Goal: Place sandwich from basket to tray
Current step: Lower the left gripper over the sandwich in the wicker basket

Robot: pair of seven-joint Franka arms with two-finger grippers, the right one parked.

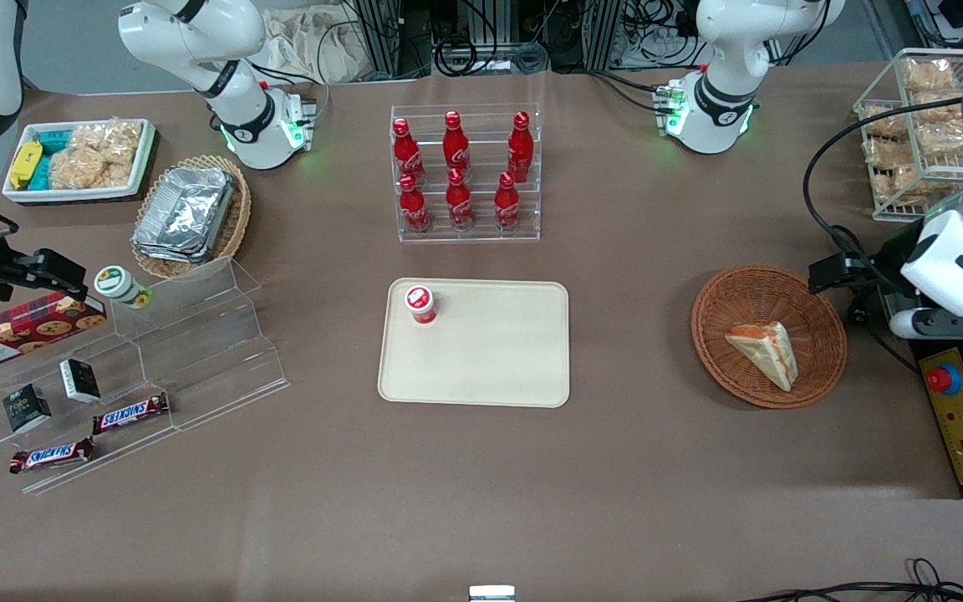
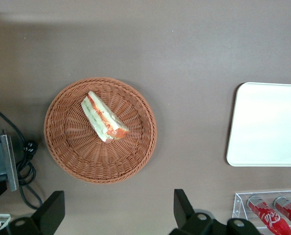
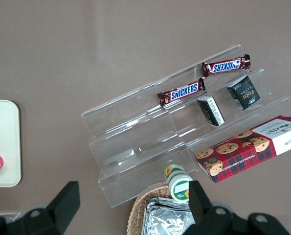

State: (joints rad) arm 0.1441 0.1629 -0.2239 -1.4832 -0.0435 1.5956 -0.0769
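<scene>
The pincer (image 2: 117,210) hangs high above the desk (image 1: 632,468) at the working arm's end, its fingers spread wide and holding nothing. Below it, in the round woven basket (image 2: 69,156), the sandwich (image 2: 104,117) lies on its side, a clear-wrapped wedge with orange and green filling showing along one edge. It looks light and soft, with slippery film, so a gentle closure across the two bread faces near the thick middle seems safest; the pointed tip would likely crush. The tray (image 1: 490,368) sits well apart, a red-capped cup (image 1: 420,303) in one corner.
</scene>
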